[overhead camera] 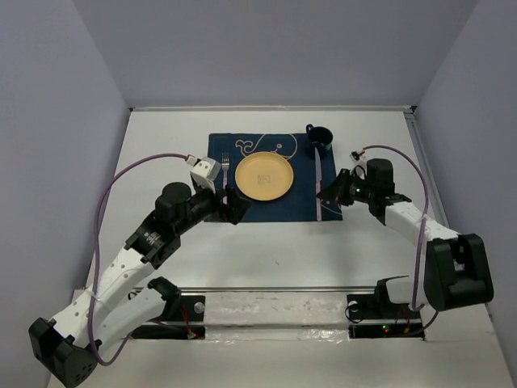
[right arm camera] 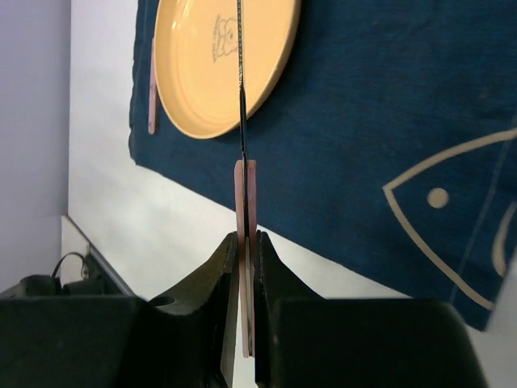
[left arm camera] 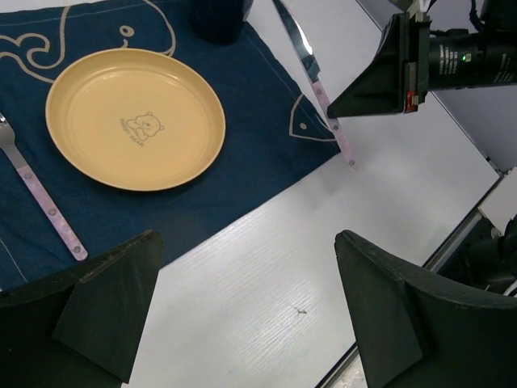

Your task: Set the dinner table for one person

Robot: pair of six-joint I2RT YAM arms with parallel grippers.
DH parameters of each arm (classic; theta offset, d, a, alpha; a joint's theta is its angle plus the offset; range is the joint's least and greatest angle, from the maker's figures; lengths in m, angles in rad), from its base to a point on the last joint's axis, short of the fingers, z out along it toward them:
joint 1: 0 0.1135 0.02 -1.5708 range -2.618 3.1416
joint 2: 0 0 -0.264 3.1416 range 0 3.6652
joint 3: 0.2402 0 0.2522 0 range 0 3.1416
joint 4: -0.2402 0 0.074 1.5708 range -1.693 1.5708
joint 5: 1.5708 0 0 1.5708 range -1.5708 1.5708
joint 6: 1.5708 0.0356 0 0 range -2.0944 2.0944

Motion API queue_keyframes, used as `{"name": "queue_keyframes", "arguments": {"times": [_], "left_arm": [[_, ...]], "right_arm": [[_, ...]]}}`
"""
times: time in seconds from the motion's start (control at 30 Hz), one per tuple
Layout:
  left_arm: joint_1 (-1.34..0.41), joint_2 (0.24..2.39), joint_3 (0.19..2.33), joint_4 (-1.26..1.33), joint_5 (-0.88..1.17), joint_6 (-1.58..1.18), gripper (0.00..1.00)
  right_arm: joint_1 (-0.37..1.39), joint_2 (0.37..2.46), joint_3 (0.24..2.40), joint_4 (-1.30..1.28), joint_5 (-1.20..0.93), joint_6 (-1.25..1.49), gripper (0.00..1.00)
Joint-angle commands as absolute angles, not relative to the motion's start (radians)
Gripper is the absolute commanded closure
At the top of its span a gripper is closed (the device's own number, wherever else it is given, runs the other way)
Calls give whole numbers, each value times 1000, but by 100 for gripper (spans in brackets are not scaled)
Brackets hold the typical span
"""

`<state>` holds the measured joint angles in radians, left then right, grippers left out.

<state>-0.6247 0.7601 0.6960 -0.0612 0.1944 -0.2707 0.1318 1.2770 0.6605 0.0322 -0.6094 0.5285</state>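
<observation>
Knife (right arm camera: 250,194): light, stiff, thin, likely slippery, best taken by its pink handle, where right gripper (right arm camera: 246,239) is clamped, over mat's (overhead camera: 266,212) right edge on rigid, immovable table (overhead camera: 161,145); left gripper (left arm camera: 246,242) spread, empty.

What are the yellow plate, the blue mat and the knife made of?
The yellow plate: likely plastic, smooth satin finish, printed bear. The blue mat: cloth, matte, with a stitched hem. The knife: shiny metal blade; pale pink handle, probably plastic.
</observation>
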Motion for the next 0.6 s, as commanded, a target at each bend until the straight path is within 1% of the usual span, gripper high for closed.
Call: {"name": "queue_keyframes", "arguments": {"times": [0.0,0.2,0.3,0.57], "left_arm": [[-586,739,719,-14,190,-245,1],[-568,752,724,-47,97,-212,1],[-546,746,713,-46,97,-215,1],[-522,759,713,-40,123,-213,1]], "right_arm": [[179,1402,732,202,-699,545,100],[179,1574,845,215,-641,563,100],[189,1649,888,218,-615,586,100],[198,1744,920,253,-558,655,100]]}}
